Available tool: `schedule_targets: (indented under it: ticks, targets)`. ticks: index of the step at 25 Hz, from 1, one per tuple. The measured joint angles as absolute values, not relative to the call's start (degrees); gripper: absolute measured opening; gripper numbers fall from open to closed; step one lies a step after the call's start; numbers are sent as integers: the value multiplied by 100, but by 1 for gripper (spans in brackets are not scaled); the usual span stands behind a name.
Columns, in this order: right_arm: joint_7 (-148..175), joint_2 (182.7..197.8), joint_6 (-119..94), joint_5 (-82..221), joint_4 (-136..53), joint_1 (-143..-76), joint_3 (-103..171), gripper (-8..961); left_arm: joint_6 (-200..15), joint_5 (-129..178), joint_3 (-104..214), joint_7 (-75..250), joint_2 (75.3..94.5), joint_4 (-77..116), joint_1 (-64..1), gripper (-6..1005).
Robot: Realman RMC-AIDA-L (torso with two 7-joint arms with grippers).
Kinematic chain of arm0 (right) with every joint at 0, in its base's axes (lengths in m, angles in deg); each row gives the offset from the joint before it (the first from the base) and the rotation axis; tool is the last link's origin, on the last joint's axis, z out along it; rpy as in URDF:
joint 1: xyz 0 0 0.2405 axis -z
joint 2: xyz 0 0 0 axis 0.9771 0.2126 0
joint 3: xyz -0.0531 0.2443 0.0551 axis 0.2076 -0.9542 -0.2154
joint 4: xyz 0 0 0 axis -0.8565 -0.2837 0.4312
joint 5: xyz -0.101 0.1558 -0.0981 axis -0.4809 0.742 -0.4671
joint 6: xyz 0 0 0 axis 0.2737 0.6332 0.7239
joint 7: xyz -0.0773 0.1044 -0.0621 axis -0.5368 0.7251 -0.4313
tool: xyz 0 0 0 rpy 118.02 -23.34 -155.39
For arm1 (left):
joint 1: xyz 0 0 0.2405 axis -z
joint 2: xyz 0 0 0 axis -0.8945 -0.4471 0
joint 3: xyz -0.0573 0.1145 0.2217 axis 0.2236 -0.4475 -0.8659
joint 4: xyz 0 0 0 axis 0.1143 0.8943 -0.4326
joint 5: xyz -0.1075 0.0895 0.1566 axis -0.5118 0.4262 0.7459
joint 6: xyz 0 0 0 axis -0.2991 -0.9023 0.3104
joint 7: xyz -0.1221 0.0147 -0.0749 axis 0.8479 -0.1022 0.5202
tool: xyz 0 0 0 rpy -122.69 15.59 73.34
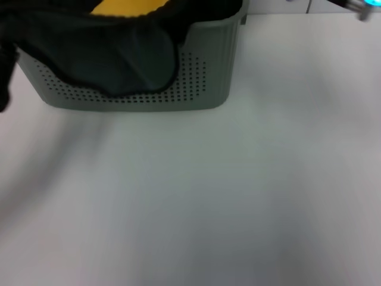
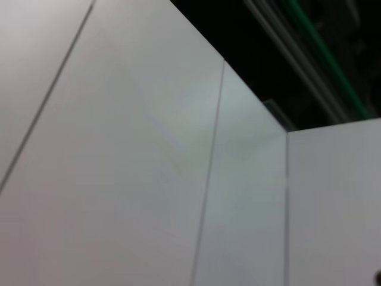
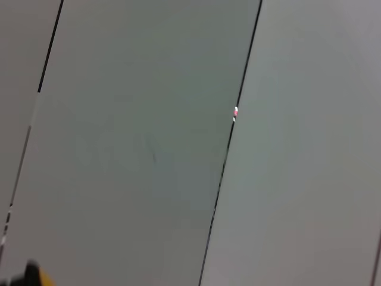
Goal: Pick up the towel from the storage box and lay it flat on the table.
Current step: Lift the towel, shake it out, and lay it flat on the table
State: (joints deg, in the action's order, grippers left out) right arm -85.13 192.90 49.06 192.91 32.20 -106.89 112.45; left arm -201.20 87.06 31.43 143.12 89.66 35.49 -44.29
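The storage box point(image 1: 202, 89), sage green with rows of small holes, stands at the far left of the white table point(image 1: 238, 196). The towel point(image 1: 119, 56) hangs out over its dipped front rim, dark green face outward, with its yellow face point(image 1: 128, 6) showing inside the box. A dark blurred shape point(image 1: 5, 65) at the head view's left edge touches the towel's side; it looks like my left arm's end. A small yellow patch point(image 3: 37, 277) shows in a corner of the right wrist view. The same corner shows a dark fingertip.
A blurred grey part with a cyan light point(image 1: 362, 8) sits at the far right corner, seemingly my right arm. The left wrist view shows white panels point(image 2: 149, 179) with seams and a dark gap point(image 2: 297, 53). The right wrist view shows grey-white panels point(image 3: 137, 149).
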Motion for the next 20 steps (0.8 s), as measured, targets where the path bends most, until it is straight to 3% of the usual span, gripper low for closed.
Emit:
schedule_targets:
  ticks: [9,20]
  targets:
    - [-7095,19241,5463,17816,4346,-9763,10758,110,-20170,7921,2220,16450,8928,5194,-4926,14]
    - [-6082,19287,7255,17003,5245,-9399,10367,117,-20161,7718,1111,17482,8909,6114,-5237,14]
